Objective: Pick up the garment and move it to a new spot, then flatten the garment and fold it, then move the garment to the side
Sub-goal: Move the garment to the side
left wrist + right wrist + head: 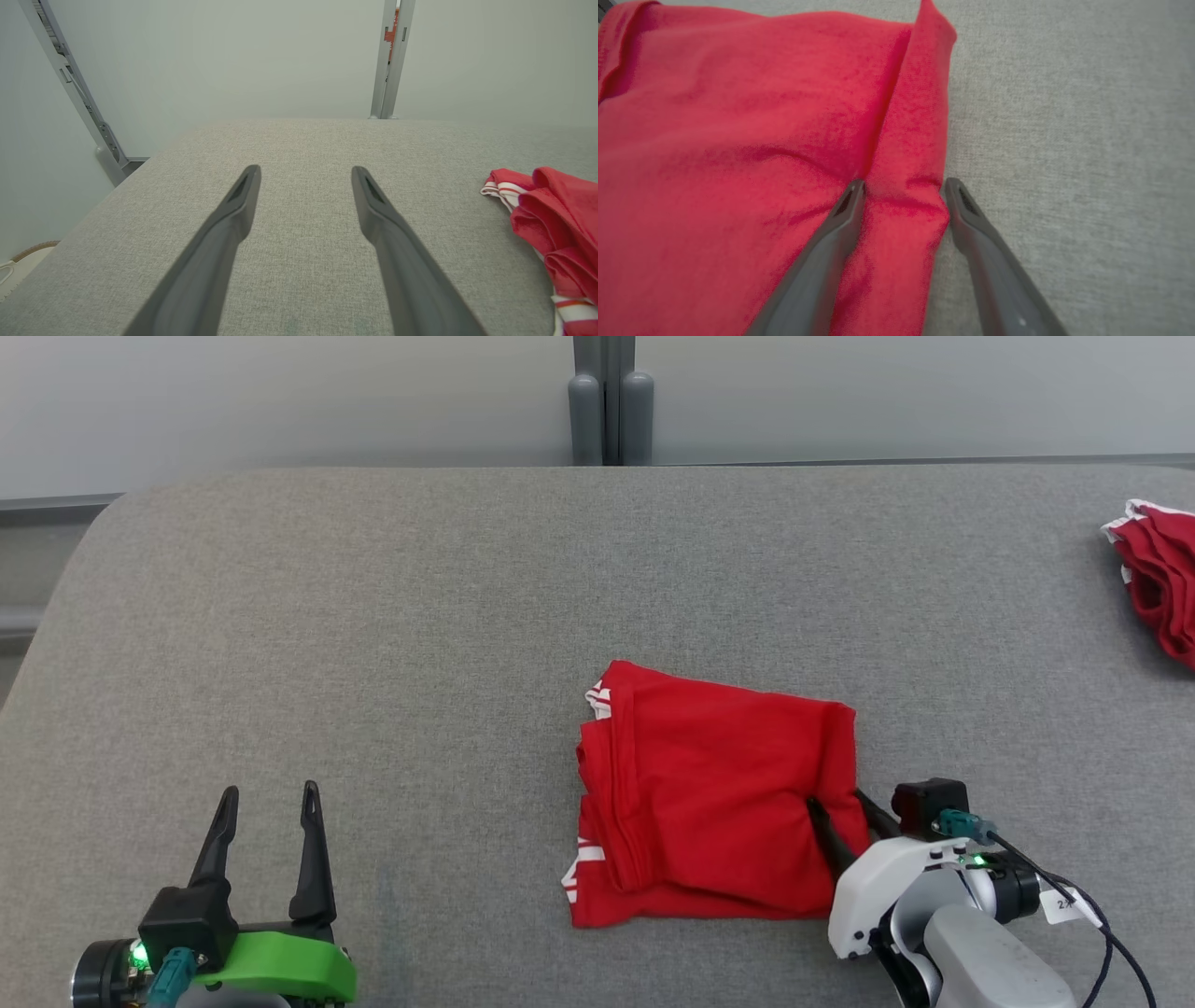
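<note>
The garment point(709, 784) is a red shirt with white trim, folded into a rough square on the grey padded table point(373, 616), right of centre. My right gripper point(836, 800) is at its right edge. In the right wrist view the garment point(738, 140) lies under that gripper point(903, 186), whose fingers stand apart astride the edge fold: one rests on the cloth, the other is beside it on the table. My left gripper point(269, 791) is open over bare table at the lower left. The left wrist view has it point(306, 172) empty, with the garment point(556, 219) off to the right.
A second red and white cloth point(1158, 569) lies crumpled at the table's far right edge. A grey post point(611, 411) stands behind the table's back edge. The table's left corner is rounded, with floor beyond it point(28, 261).
</note>
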You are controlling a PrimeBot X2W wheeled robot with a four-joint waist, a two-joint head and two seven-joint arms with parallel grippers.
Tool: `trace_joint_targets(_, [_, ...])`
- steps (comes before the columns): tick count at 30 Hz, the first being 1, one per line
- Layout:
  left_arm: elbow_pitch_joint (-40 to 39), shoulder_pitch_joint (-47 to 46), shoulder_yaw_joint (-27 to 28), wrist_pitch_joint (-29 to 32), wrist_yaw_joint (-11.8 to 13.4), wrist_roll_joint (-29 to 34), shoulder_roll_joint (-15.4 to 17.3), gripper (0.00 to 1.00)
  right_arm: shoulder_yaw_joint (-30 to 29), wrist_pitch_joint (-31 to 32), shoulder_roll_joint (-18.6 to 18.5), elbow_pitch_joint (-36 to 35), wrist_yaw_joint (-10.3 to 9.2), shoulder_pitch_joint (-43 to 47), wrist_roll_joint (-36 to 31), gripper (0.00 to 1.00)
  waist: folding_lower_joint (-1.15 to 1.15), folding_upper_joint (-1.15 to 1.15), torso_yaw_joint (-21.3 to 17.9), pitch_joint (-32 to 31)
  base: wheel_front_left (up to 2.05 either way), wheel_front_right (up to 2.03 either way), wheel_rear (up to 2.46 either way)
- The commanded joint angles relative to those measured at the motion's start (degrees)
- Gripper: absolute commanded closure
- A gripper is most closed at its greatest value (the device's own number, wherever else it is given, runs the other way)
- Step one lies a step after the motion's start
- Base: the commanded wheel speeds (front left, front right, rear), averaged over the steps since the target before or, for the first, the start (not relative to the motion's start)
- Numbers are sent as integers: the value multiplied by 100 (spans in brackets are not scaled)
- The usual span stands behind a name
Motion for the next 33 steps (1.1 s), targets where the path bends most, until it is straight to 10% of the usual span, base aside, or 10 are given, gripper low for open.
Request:
trace_joint_targets(1, [7,-50,-13,-14,36,-65,13,0,114,21,63,136,-1,33,79,100,0,0,-6,0,0,0,0])
trace_joint_targets(13, [-57,-328,-296,-14,78,-131,14,0,870,-29,-803,97,-7,-1219,387,100,0,0,-304,461,0,0,0])
trace_joint_targets(33, [-229,-1522,-550,-8,-33,240,191,0,1857,425,-3586,-912,-7,-3642,1063,100,0,0,-1545,2399,0,0,0])
